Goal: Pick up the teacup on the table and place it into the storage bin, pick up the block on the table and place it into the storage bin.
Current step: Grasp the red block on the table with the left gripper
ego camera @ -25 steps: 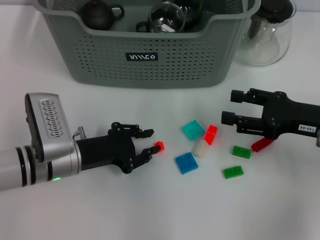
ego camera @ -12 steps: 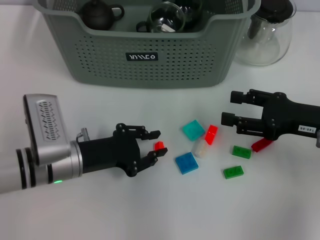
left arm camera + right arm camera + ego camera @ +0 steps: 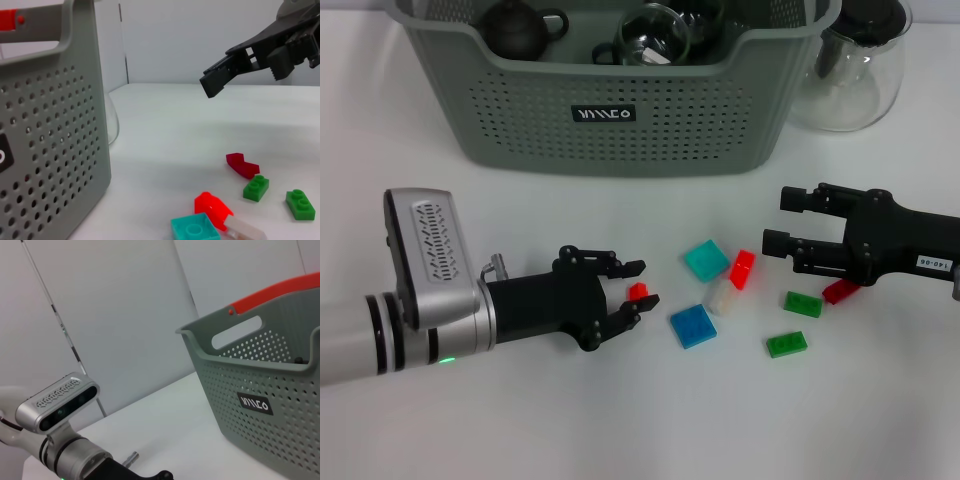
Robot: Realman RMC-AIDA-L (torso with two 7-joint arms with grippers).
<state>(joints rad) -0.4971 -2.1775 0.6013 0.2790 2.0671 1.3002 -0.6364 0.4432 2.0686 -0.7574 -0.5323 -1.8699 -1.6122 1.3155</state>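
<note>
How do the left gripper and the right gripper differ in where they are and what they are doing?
The left gripper sits low at the table, its open fingers bracketing the small red block; the right gripper has nothing between its fingers. The left one is nearest that lone block, the right one beside the cluster, near the long red block. Both are black, open and point inward.

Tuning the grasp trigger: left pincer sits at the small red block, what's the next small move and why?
Probably close the left pincer on the small red block. In the head view its fingers are open with the block sitting between the tips on the table, so no more approach looks needed. The right pincer hovers open near the other blocks.
</note>
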